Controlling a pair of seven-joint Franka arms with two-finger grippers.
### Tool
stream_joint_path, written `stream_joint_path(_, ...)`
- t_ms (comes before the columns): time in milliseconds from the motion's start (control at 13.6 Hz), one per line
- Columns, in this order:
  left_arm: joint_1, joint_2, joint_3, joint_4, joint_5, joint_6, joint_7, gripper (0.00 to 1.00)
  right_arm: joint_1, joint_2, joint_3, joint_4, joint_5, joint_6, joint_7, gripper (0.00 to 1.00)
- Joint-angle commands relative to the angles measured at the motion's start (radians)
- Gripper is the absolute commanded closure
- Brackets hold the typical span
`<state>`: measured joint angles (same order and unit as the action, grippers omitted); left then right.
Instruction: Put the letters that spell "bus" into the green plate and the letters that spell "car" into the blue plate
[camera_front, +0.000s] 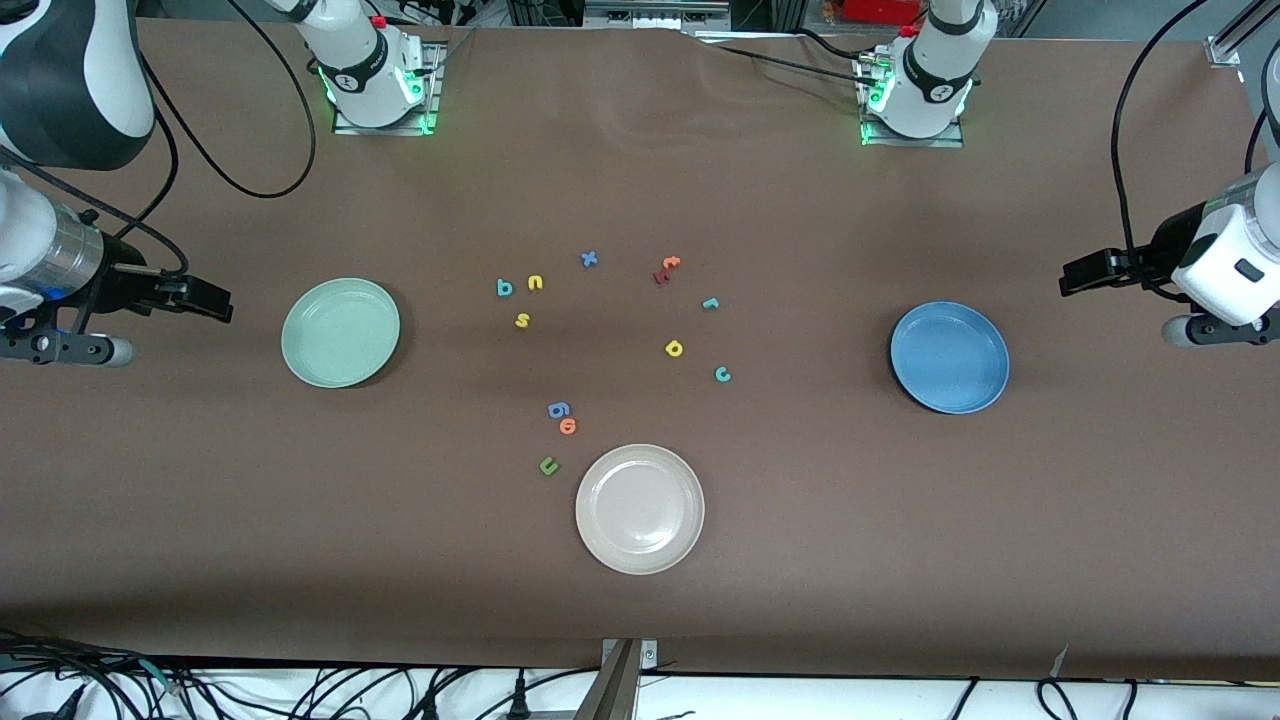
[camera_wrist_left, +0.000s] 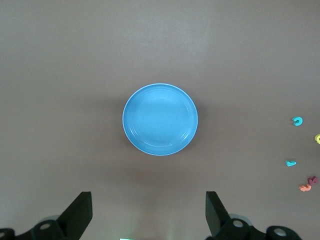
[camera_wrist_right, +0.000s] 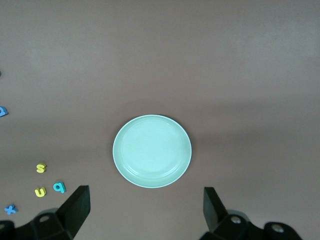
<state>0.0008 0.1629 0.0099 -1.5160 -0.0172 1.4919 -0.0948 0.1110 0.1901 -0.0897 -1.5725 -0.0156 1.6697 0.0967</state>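
Note:
The empty green plate (camera_front: 340, 332) (camera_wrist_right: 151, 157) lies toward the right arm's end, the empty blue plate (camera_front: 950, 357) (camera_wrist_left: 160, 119) toward the left arm's end. Between them on the table are the teal "b" (camera_front: 504, 288), yellow "u" (camera_front: 535, 283) and yellow "s" (camera_front: 522, 320), and closer to the blue plate the teal "r" (camera_front: 710, 303), yellow "a" (camera_front: 674, 348) and teal "c" (camera_front: 722, 374). My right gripper (camera_front: 220, 303) (camera_wrist_right: 145, 207) hangs open beside the green plate. My left gripper (camera_front: 1068, 278) (camera_wrist_left: 148, 210) hangs open beside the blue plate. Neither holds anything.
A white plate (camera_front: 640, 508) sits nearer the front camera, mid-table. Other loose letters: a blue "x" (camera_front: 589, 259), an orange "t" (camera_front: 671, 263) on a dark red letter, a blue letter (camera_front: 558, 409), an orange "o" (camera_front: 568, 426) and a green "u" (camera_front: 549, 465).

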Motion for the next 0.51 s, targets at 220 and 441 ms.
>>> stream_joint_path(220,0.007,0.015,0.004,0.034,-0.023,-0.024,0.024,0.00,0.004,-0.017,0.001,-0.007,-0.007,-0.010,-0.002,0.00)
stream_joint_path(441,0.005,0.015,0.004,0.036,-0.021,-0.024,0.026,0.00,0.004,-0.017,0.001,-0.007,-0.007,-0.010,0.000,0.00)
